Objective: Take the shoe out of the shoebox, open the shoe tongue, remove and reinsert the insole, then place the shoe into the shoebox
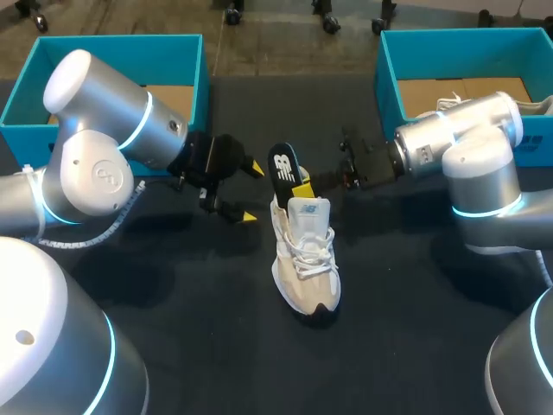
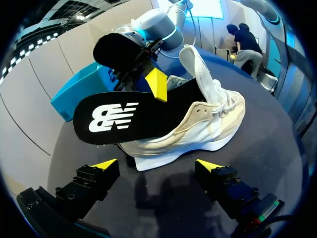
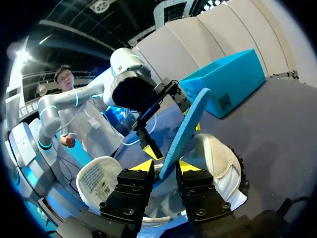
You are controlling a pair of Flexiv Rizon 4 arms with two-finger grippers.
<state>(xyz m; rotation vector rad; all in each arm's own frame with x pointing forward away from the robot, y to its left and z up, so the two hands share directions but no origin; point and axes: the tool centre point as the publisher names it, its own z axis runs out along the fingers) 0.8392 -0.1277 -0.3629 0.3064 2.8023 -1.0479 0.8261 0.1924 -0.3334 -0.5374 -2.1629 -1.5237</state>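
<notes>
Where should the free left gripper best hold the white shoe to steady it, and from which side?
Probably the side wall near the heel of the shoe, coming from the left arm's side: that flank is bare and faces the open left gripper, while the right gripper has its fingers parted around the insole at the opening.

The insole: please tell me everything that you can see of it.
The insole is thin and flat, apparently foam, black on top with a white logo, blue underneath. One end sits inside the white shoe; the other sticks out of the opening, tilted upward. The right gripper has its fingers parted around its edge. The open left gripper does not touch it.
</notes>
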